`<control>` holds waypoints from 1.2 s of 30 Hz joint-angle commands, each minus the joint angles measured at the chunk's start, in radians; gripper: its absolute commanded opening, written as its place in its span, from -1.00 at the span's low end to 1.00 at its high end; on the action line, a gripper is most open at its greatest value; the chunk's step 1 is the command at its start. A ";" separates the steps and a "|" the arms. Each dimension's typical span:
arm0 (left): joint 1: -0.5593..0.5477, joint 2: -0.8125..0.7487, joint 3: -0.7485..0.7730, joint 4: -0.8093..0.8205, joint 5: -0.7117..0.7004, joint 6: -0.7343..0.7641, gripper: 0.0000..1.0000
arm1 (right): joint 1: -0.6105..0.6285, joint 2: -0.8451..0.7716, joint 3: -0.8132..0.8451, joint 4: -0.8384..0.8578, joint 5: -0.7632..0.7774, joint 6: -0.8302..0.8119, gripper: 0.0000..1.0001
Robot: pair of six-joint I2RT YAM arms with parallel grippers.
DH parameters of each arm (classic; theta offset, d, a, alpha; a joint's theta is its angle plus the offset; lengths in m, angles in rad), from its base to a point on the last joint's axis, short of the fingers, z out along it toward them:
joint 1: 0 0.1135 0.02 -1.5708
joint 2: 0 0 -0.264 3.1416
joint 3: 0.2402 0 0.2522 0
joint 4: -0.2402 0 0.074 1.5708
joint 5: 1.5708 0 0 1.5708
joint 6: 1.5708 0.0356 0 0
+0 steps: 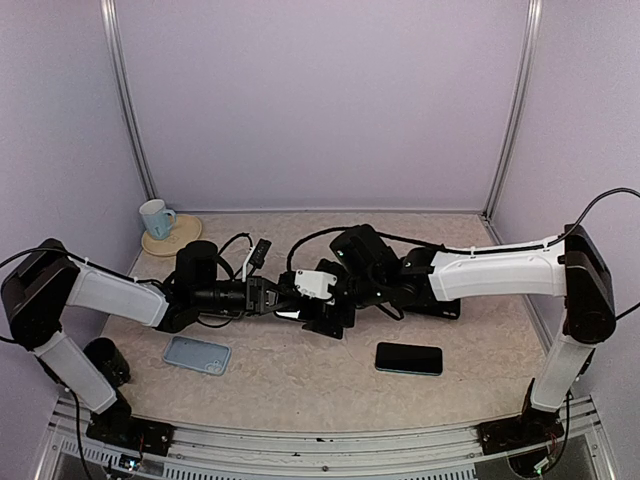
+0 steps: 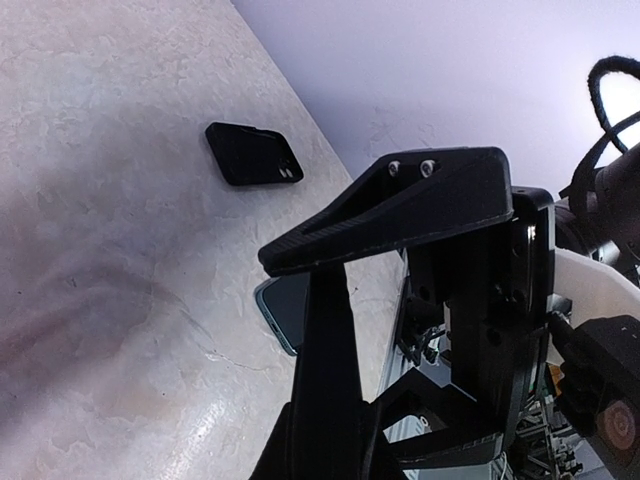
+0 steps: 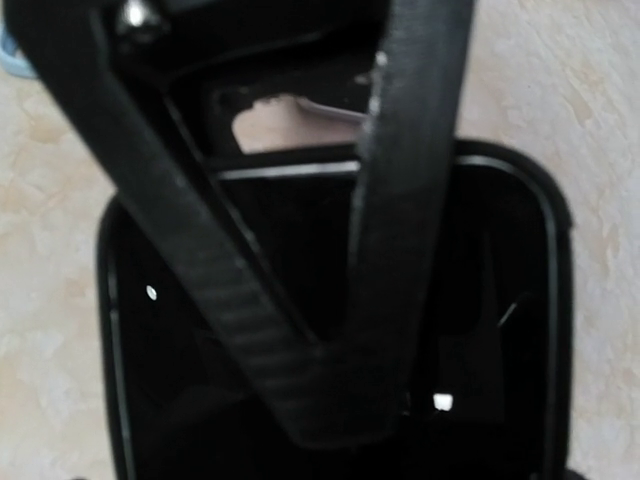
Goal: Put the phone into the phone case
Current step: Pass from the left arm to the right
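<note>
Both grippers meet over the middle of the table. My left gripper is shut. In the left wrist view its fingers rise as one dark bar. Behind that bar shows a corner of the phone, with a pale blue frame and its dark screen up. I cannot tell whether the fingers touch it. The black phone case lies partly under my right arm, and is also visible in the left wrist view as a black phone case. My right gripper stands open against the left one. A dark round-cornered slab with a thin pale rim fills the right wrist view, crossed by two dark bars in a V.
A pale blue flat rectangle lies at the front left. A light cup stands on a round coaster at the back left. Purple walls close the back and sides. A metal rail runs along the table's front edge.
</note>
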 commanded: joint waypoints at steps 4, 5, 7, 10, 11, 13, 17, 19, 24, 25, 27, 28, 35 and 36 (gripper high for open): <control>-0.004 -0.031 0.048 0.065 -0.002 -0.001 -1.00 | 0.009 0.013 0.037 0.015 0.024 -0.006 0.72; -0.003 -0.031 0.048 0.064 -0.004 -0.001 -1.00 | 0.009 0.013 0.039 0.012 0.024 -0.003 0.63; 0.001 -0.032 0.048 0.060 -0.007 -0.003 -1.00 | 0.009 0.015 0.042 0.012 0.025 0.003 0.45; 0.007 -0.031 0.047 0.060 -0.009 -0.009 -1.00 | 0.009 0.010 0.036 0.015 0.024 0.005 0.42; 0.009 -0.031 0.046 0.063 -0.009 -0.012 -1.00 | 0.009 0.008 0.033 0.019 0.026 0.005 0.40; 0.014 -0.032 0.045 0.070 -0.009 -0.021 -0.99 | 0.009 0.004 0.030 0.025 0.028 0.005 0.37; 0.024 -0.038 0.042 0.080 -0.014 -0.032 -1.00 | 0.011 0.000 0.023 0.025 0.028 0.008 0.54; 0.024 -0.041 0.042 0.082 -0.011 -0.034 -1.00 | 0.011 -0.003 0.018 0.028 0.033 0.008 0.90; 0.023 -0.042 0.040 0.087 -0.008 -0.035 -1.00 | 0.011 -0.003 0.004 0.049 0.053 0.006 0.99; 0.023 -0.042 0.039 0.090 -0.008 -0.036 -1.00 | 0.012 -0.001 0.003 0.054 0.054 0.007 0.99; 0.023 -0.039 0.037 0.094 -0.006 -0.038 -1.00 | 0.012 0.002 0.004 0.064 0.076 0.010 0.96; 0.023 -0.037 0.036 0.099 -0.005 -0.040 -1.00 | 0.012 0.003 0.006 0.067 0.078 0.010 0.94; 0.024 -0.032 0.033 0.116 -0.003 -0.049 -1.00 | 0.014 0.005 0.007 0.079 0.078 0.000 0.67; 0.025 -0.032 0.032 0.116 -0.003 -0.050 -1.00 | 0.014 0.002 0.004 0.082 0.076 -0.001 0.65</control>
